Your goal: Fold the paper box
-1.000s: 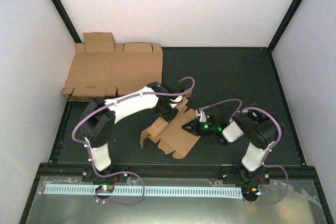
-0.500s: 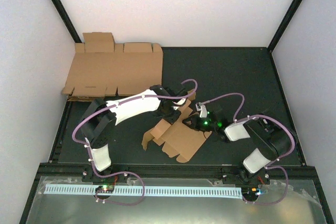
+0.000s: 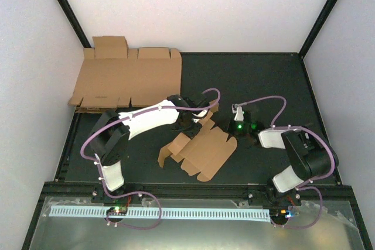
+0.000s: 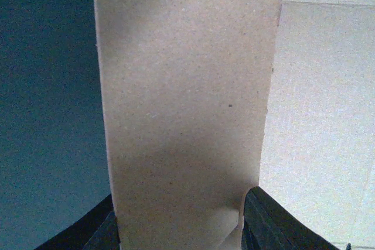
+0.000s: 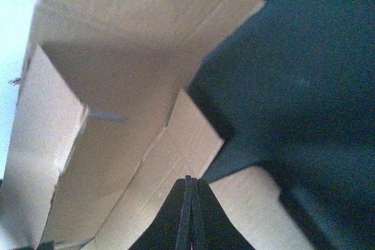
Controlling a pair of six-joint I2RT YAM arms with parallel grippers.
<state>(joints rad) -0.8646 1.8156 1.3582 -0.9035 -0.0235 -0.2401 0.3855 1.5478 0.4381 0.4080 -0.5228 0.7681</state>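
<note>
Paper box (image 3: 202, 153): half-folded on the tabletop (image 3: 263, 80), between your arms.
Left pincer (image 4: 184, 223): arm stretched forward, clamps a flap (top cut off in wrist view).
Right pincer (image 5: 188, 203): closed, empty, beside the box's right edge.

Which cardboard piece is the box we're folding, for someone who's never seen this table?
On the dark table, look at the centre, toward the near edge. The paper box lies there, a small brown die-cut with raised flaps, unlike the larger flat sheets lying in the far-left corner.
</note>
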